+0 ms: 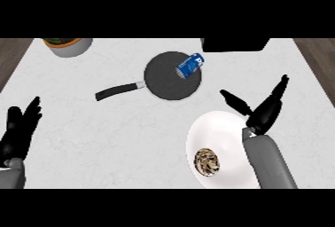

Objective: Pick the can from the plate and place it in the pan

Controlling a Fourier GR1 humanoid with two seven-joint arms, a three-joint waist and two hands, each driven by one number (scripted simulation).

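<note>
Nearest the lower edge, a white plate [219, 133] sits on the pale marbled worktop [104, 128], carrying a small round brown-patterned item [207, 161] (what it is cannot be told) on its near side. The right forearm crosses the plate's right part, and the right hand [263, 111] sits just past the plate's far rim, released, its thumb and fingers spread straight and holding nothing. At the left edge the left hand [18, 128] rests open, fingers up, well apart from everything else. Farther back, a black pan [163, 82] lies on the worktop with its handle pointing toward the near left. The blue can [190, 65] lies tilted on its side at the pan's far right rim, partly over the pan and touching no hand. Farthest off, a grey bowl [68, 45] with greenish contents stands at the back left, and a black object [234, 44] sits at the back right.
</note>
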